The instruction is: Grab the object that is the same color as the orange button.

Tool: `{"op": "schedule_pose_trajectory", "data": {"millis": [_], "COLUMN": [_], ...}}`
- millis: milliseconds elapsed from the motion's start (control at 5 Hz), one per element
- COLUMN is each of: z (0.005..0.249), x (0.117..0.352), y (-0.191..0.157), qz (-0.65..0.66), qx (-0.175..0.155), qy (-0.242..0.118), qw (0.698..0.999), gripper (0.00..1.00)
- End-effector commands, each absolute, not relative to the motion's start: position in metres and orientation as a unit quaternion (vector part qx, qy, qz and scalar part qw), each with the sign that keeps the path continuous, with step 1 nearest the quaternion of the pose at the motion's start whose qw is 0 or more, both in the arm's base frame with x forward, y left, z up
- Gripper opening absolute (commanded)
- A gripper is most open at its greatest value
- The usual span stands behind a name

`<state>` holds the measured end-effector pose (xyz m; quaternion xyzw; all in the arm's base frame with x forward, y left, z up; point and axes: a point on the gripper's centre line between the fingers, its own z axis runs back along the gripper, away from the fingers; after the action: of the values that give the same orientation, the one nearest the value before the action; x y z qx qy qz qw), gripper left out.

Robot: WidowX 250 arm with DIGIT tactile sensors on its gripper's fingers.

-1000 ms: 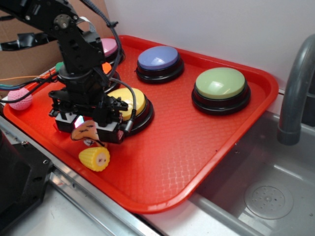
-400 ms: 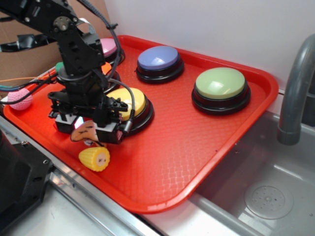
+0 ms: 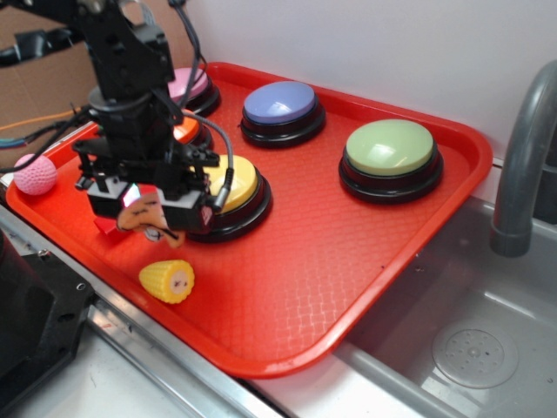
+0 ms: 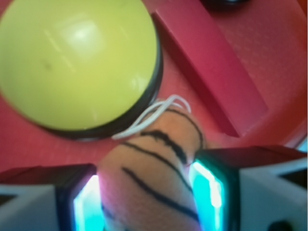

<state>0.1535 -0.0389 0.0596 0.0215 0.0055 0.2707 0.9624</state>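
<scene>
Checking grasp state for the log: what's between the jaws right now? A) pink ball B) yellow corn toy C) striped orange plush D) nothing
C: the wrist view shows the striped orange plush pinched between the jaws, and in the exterior view the corn toy and pink ball lie apart from the gripper.

Plain white wall (image 3: 392, 52) sat behind everything, cardboard (image 3: 35, 87) was propped at the far left, and a grey faucet (image 3: 522, 165) curved over the steel sink (image 3: 452, 348).

I am seeing a soft, fuzzy cloth tiger toy (image 4: 154, 168), glossy plastic yellow button (image 4: 79, 62) and a textured plastic tray (image 3: 348, 261).
</scene>
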Motion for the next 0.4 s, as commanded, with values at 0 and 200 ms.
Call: {"op": "schedule_pose_trajectory", "data": {"millis": [0,200], "z": [0.114,0.138], "x": [0.172,0.176], "y": [-0.043,-0.042], "qz": [0.233,0.202], "qx": [-0.038,-0.039], "qy": [-0.033,-0.038], "qw": [0.971,0.978], "gripper": [0.0,0.0]}}
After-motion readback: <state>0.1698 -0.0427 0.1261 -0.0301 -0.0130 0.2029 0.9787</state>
